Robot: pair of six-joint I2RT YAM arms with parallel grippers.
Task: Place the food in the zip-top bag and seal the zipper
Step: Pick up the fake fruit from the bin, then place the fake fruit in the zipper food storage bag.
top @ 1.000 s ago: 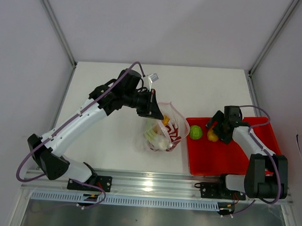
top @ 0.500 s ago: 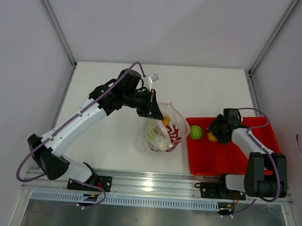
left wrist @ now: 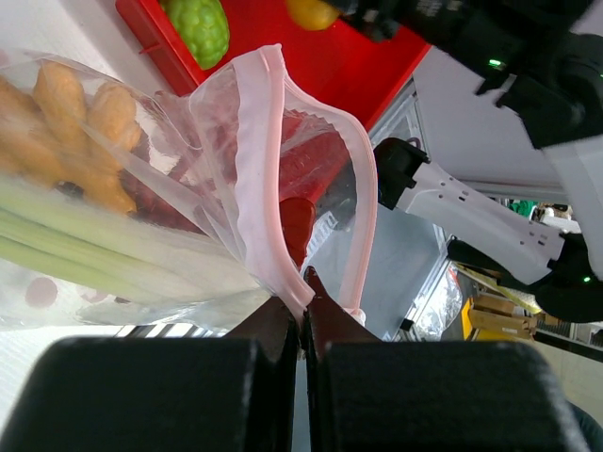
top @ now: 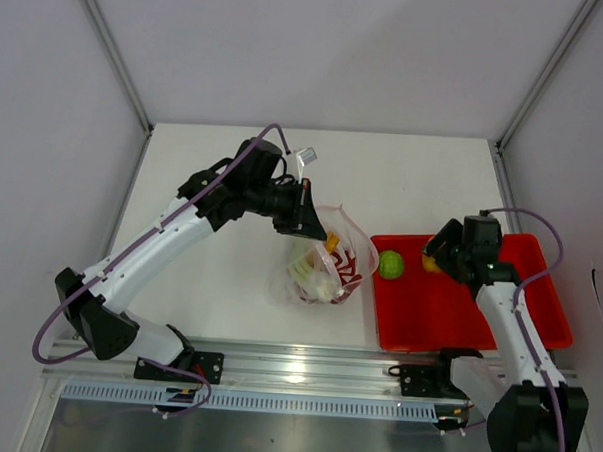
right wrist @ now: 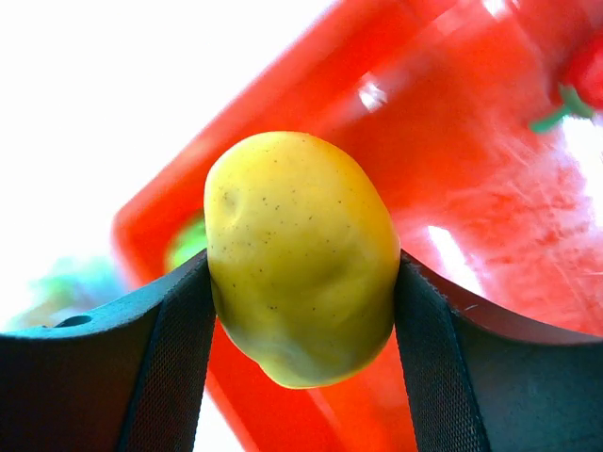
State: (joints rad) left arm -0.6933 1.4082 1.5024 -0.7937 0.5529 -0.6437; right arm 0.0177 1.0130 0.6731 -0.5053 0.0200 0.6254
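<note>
Zip-top bag (top: 328, 269), mouth toward left gripper (left wrist: 301, 309)

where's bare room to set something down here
Bare: the table behind the zip-top bag and red tray; the tray's near half. Crowded: its far-left corner, with the green fruit and the right claw gripping the yellow piece.

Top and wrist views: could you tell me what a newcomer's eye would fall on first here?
The yellow fruit clamped in the right gripper fills the right wrist view, bright against the red tray on the right of the table. Mid-table, the left gripper pinches the pink strip of a clear bag already holding food.
</note>
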